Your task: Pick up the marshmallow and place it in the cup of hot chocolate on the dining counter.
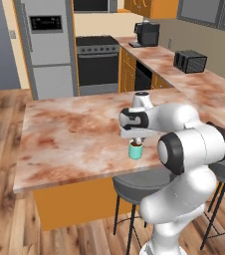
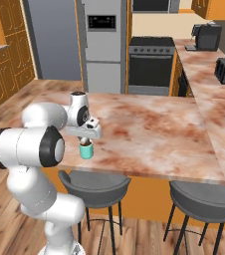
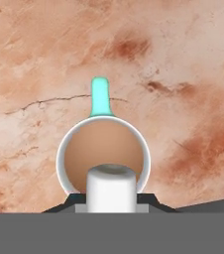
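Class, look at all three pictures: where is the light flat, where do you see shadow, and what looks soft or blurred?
Left base view: even light, a soft shadow under the dining counter overhang. Right base view: same flat light, the cup of hot chocolate small and coarse. Hand view: the marshmallow, close between the gripper tips, has soft edges; no glare on the liquid.
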